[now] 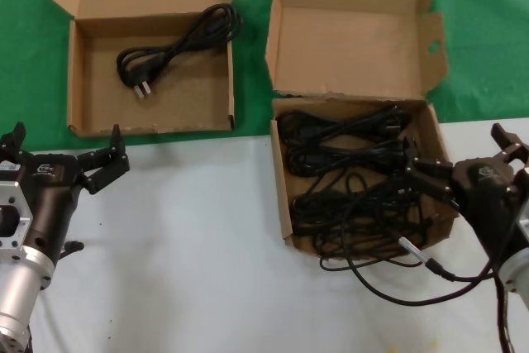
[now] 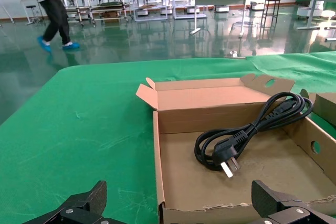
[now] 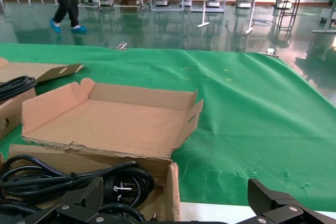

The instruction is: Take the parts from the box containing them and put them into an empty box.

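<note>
A: Right end effector (image 1: 411,164)?

B: Over the right side of the square box (image 1: 281,196), astride its right wall. Fingers spread wide, nothing betw. them. Below sits the pile of black cables (image 1: 347,179), tangled, filling most of the tray.

A: Any room around it?

B: Tight. Lid lies folded back behind, ragged crease at its foot. One cable (image 1: 413,274) spills over the front edge and loops across the white tabletop (image 1: 190,245), silver tip by the front right corner. Box front wall looks bent outward there.

A: Left end effector (image 1: 103,159)?

B: At the front edge of the wide box (image 1: 78,80), w/ fingers spread wide, empty. It hangs over the line where the white tabletop meets the green cloth (image 1: 25,64). Plenty of open white surface betw. the two arms.

A: Wide box contents?

B: One coiled cable (image 1: 178,43) w/ a pronged plug (image 2: 226,158), lying toward the back right; rest of the floor bare.

A: What's hard to see?

B: Can't count cables in the pile, too knotted. Right wrist view shows finger ends (image 3: 79,195) at the bottom, plus a plug by the box corner. Left arm body cut off at the frame edge.
</note>
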Controlling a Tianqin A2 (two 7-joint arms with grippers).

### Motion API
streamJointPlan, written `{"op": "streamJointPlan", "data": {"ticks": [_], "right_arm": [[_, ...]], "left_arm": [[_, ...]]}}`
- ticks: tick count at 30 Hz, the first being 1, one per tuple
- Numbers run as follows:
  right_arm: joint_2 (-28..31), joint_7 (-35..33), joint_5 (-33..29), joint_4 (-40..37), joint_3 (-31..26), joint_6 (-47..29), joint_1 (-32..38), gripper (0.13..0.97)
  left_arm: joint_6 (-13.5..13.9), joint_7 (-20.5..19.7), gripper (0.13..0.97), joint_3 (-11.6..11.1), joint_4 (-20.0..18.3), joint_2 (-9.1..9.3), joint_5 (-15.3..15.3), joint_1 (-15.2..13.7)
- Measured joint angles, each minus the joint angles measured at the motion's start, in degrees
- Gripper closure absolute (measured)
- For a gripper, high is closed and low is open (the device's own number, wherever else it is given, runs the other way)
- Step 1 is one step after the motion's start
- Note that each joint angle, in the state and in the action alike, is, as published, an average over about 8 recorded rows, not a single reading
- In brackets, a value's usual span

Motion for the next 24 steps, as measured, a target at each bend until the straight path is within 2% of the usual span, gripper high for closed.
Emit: {"op": "streamJointPlan", "data": {"ticks": [24], "right_arm": [[0.00,0.00,0.00,0.00,0.00,0.00,0.00,0.129]], "left_arm": [[0.00,0.00,0.132,0.00,0.00,0.00,0.00,0.00]]}}
